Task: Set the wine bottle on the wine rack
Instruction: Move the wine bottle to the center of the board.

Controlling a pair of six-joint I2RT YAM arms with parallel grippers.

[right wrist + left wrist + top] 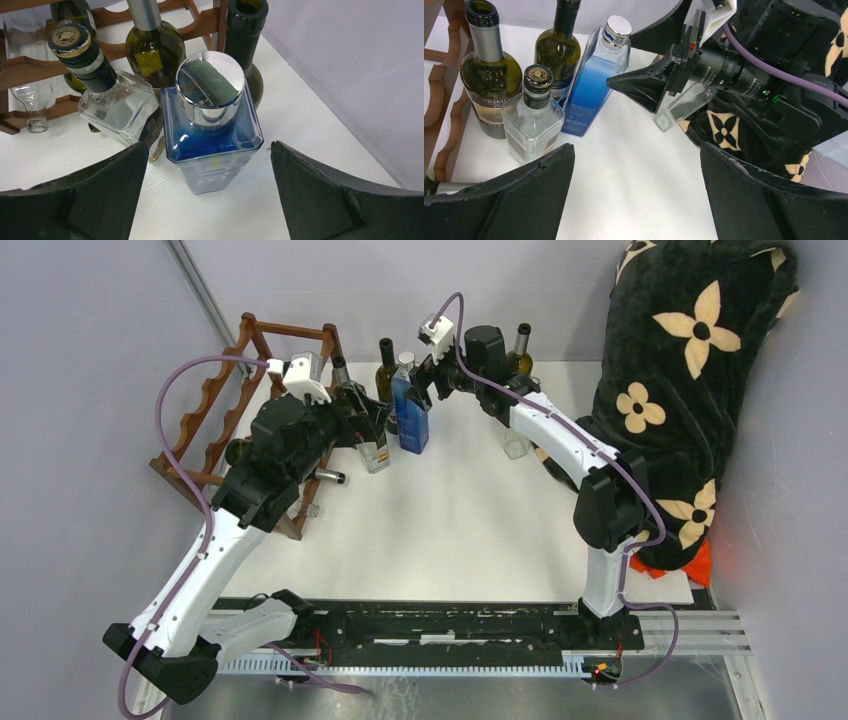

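Observation:
The reddish-brown wine rack point(215, 415) stands at the back left, with bottles lying in it. To its right stand two green wine bottles point(489, 75) point(558, 50), a clear square bottle point(533, 120) and a blue square bottle point(411, 415). My left gripper point(375, 428) hangs open by the clear square bottle, with nothing between its fingers point(638, 155). My right gripper point(425, 390) is open just to the right of the blue bottle point(212, 130), its fingers standing apart on either side of it without touching. In the right wrist view a green wine bottle point(152, 47) and the rack point(30, 65) lie behind.
A dark open-necked bottle point(245, 40) stands behind the blue one. A clear glass bottle point(681, 107) stands under the right arm, and another bottle point(520, 348) is behind it. A black blanket with cream flowers point(690, 370) fills the right side. Grey walls close the back and sides.

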